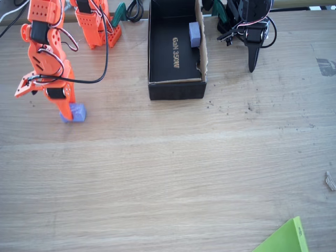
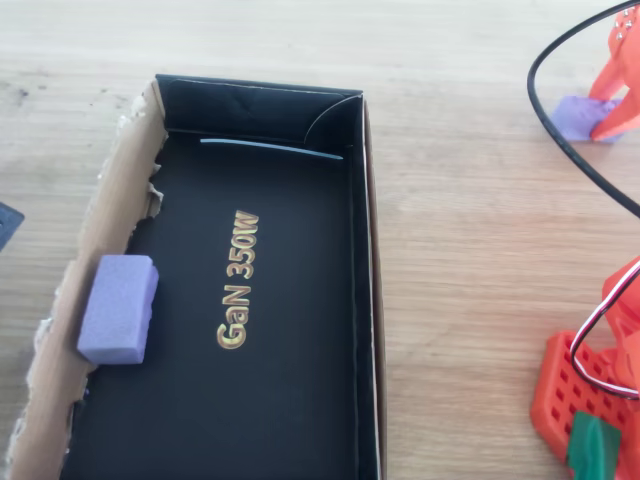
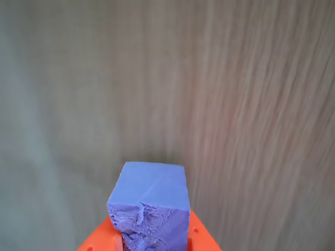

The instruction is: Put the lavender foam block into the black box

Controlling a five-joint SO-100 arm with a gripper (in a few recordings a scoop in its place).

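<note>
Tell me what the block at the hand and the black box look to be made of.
The lavender foam block at the hand looks like soft matte foam: its end face is rough and crumbly. The black box looks like cardboard with a matte black coat; its torn wall shows raw brown board.

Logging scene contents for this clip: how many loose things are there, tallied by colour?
Lavender: 2, the lavender foam block at the orange gripper, and a paler lavender block inside the box.
Black: 1, the black box.
Green: 1, a sheet corner at the table edge.
Grey-brown: 1, a small scrap at the right table edge.
Total: 5
</note>
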